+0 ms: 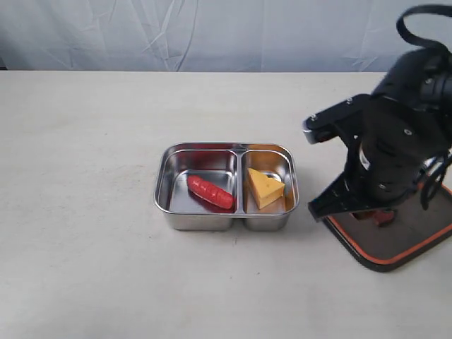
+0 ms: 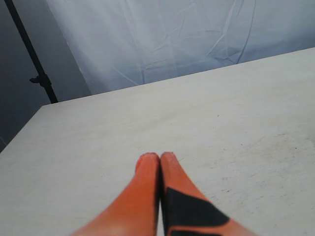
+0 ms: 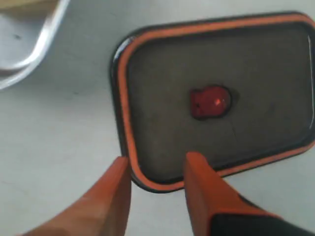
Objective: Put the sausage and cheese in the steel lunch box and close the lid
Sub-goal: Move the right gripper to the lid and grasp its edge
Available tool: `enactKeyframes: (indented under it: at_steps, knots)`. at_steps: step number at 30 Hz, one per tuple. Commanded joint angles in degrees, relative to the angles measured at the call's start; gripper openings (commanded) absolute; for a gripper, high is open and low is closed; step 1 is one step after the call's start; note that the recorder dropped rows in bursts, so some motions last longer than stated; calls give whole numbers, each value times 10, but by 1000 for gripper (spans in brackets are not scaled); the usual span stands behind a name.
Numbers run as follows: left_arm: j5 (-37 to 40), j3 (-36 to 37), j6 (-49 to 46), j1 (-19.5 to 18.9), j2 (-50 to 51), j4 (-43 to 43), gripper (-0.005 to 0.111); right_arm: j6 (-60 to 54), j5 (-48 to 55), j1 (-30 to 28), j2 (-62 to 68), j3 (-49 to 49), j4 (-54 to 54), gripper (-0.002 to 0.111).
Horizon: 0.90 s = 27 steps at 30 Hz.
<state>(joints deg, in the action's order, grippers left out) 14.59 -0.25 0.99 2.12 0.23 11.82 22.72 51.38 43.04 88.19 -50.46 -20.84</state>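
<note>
The steel lunch box [image 1: 164, 189] sits mid-table with the red sausage [image 1: 210, 191] in its left compartment and the yellow cheese [image 1: 265, 188] in its right one. To its right the dark lid [image 1: 395, 244] lies flat, orange seal rim up, with its red valve tab [image 3: 210, 102] at centre. My right gripper [image 3: 158, 164] hovers open over the lid's [image 3: 216, 98] near corner, one finger outside the rim and one over it. The left gripper [image 2: 156, 158] is shut on nothing, over bare table, out of the exterior view.
A corner of the steel lunch box [image 3: 34, 44] shows in the right wrist view, close to the lid. A pale cloth backdrop [image 1: 212, 32] hangs behind the table. A dark stand pole [image 2: 29, 54] rises beyond the table's left edge.
</note>
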Motion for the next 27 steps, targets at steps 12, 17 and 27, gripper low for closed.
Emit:
enactKeyframes:
  at_steps: [12,17,27]
  knots:
    - [-8,3,0,4,-2,-2,0,-52,-184,-37,67,122,32,36]
    - [-8,3,0,4,-2,-2,0,-52,-205,-37,76,126,26,36]
    - [-8,3,0,4,-2,-2,0,-51,-226,-102,104,126,28,36]
